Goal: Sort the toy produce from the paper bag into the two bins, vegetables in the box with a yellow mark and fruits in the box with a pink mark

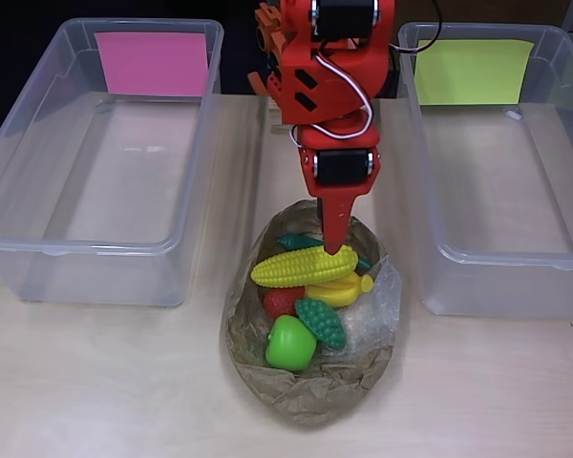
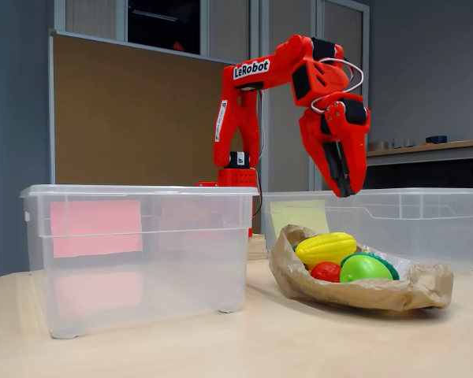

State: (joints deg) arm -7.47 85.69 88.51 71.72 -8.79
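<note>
A crumpled paper bag point(image 1: 306, 396) point(image 2: 378, 295) lies open on the table between the two bins. Inside it are a yellow corn cob point(image 1: 304, 266) point(image 2: 325, 247), a green apple point(image 1: 289, 343) point(image 2: 363, 268), a red piece point(image 1: 281, 301) point(image 2: 325, 272), a yellow piece point(image 1: 342, 289) and a bumpy green piece point(image 1: 321, 322). My red gripper point(image 1: 336, 243) point(image 2: 343, 189) points down, shut and holding nothing. In the fixed view it hangs well above the corn. The clear bin with a pink mark point(image 1: 19, 162) point(image 2: 142, 252) and the clear bin with a yellow mark point(image 1: 415, 143) point(image 2: 426, 220) hold nothing.
The arm's base point(image 2: 236, 165) stands behind the bag, between the bins' far ends. Bare light wooden table point(image 1: 95, 382) runs along the front on both sides of the bag. The bins' tall walls flank the bag.
</note>
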